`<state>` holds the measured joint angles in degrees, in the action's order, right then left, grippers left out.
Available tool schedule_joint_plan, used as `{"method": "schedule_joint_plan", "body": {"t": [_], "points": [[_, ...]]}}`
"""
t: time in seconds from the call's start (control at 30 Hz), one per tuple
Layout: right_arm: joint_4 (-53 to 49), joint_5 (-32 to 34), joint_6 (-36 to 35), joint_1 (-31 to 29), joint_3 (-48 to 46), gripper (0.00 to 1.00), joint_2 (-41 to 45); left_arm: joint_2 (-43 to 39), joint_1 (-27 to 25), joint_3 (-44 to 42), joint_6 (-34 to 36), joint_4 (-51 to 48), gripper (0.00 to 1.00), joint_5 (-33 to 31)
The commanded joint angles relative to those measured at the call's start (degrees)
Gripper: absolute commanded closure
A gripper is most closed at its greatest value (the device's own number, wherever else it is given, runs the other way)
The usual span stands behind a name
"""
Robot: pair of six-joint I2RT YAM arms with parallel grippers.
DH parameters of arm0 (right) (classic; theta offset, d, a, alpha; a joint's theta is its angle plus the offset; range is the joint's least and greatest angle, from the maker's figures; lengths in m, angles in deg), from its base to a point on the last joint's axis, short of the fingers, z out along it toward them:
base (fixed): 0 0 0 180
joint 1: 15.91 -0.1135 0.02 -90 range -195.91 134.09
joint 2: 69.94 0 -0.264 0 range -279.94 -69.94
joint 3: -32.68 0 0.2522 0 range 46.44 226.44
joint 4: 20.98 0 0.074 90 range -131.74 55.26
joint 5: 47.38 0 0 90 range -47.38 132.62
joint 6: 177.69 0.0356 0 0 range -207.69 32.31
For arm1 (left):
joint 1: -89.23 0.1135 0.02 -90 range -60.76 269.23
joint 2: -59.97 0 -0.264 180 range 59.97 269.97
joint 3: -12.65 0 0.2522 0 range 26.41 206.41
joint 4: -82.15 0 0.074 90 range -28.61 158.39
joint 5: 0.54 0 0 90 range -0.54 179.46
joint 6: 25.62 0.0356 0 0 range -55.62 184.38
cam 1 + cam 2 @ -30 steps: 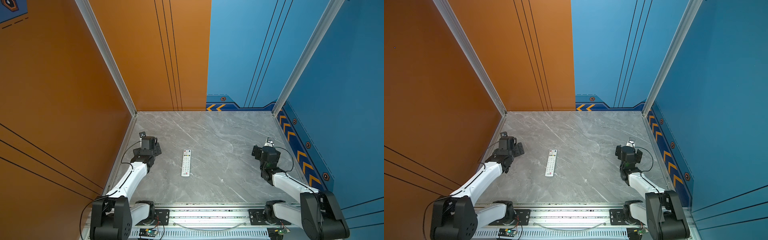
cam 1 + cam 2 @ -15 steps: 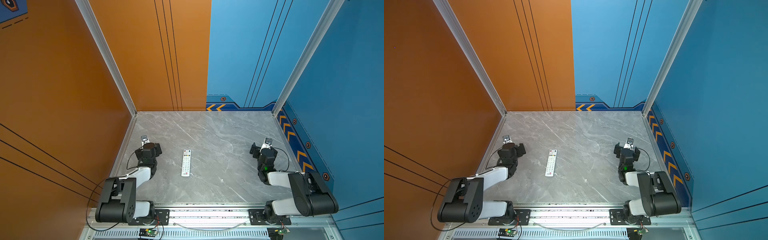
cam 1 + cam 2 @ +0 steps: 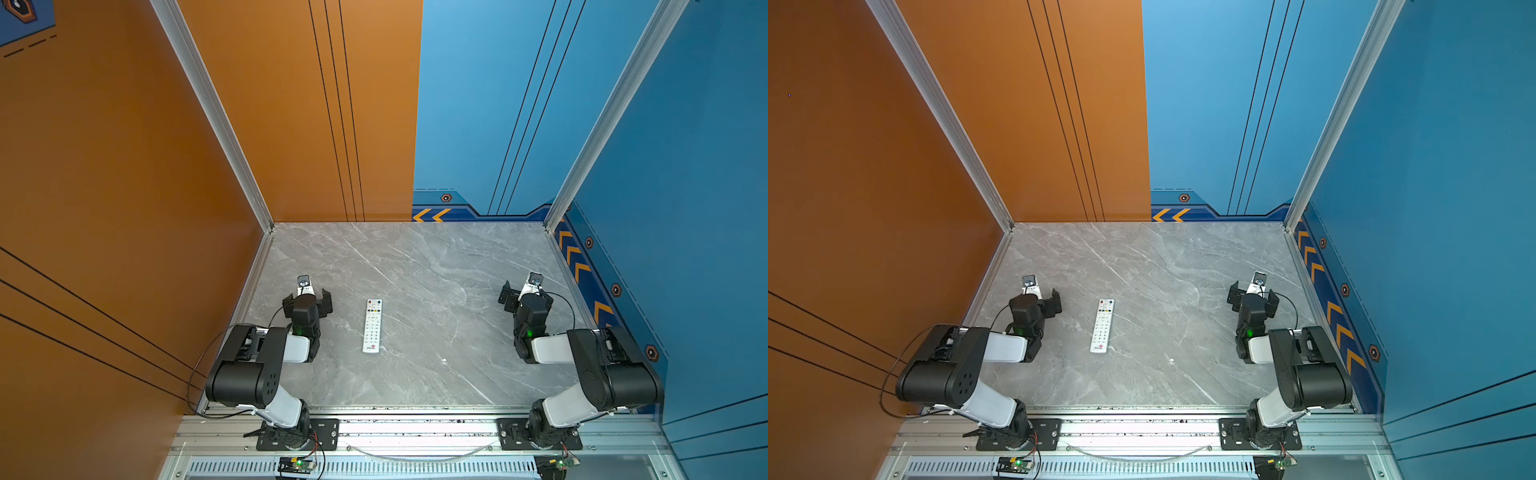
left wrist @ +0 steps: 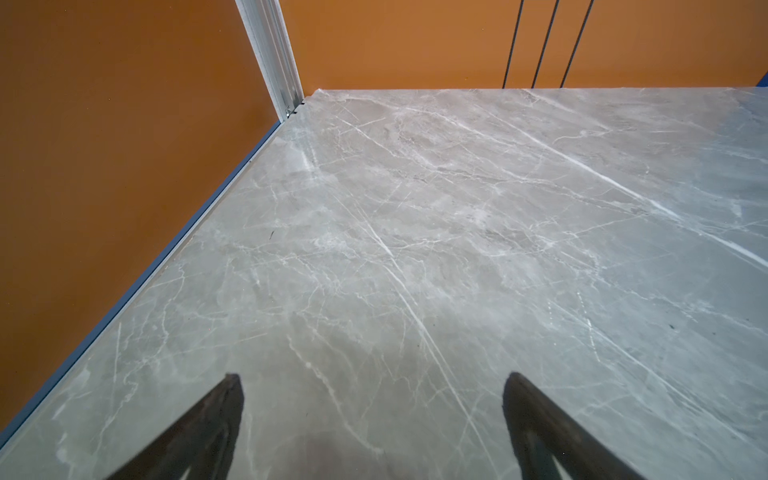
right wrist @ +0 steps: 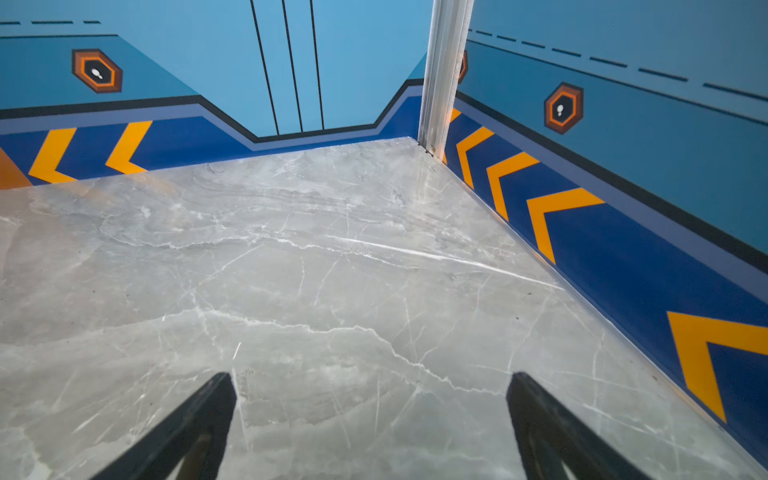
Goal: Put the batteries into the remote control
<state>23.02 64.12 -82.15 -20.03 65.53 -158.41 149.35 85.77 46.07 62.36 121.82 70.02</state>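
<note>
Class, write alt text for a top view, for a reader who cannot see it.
A long slim white remote control lies buttons-up and untouched on the grey marble tabletop. The black left gripper and right gripper flank it, apart from it, fingers open and empty; no batteries are visible.

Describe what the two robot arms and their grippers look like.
The left arm and right arm have bulky black joint housings joined by white links, a green light near each wrist, and a thin black cable looping alongside. The left gripper and right gripper are black with tapering fingers.
</note>
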Motion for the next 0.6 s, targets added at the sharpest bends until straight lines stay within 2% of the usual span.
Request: {"method": "schedule_joint_plan", "body": {"t": [0.0,0.5,0.57], "points": [[-2.4,0.8,0.5,0.2,0.5,0.0,0.0,0.2,-0.8,0.9,1.9,2.0,0.02,0.6],[-2.2,0.7,0.5,0.2,0.4,0.0,0.0,0.4,0.0,1.4,1.9,1.0,0.02,2.6],[0.8,0.5,0.1,0.0,-1.3,0.0,0.2,0.2,0.0,1.4,1.8,1.1,0.02,2.6]]}}
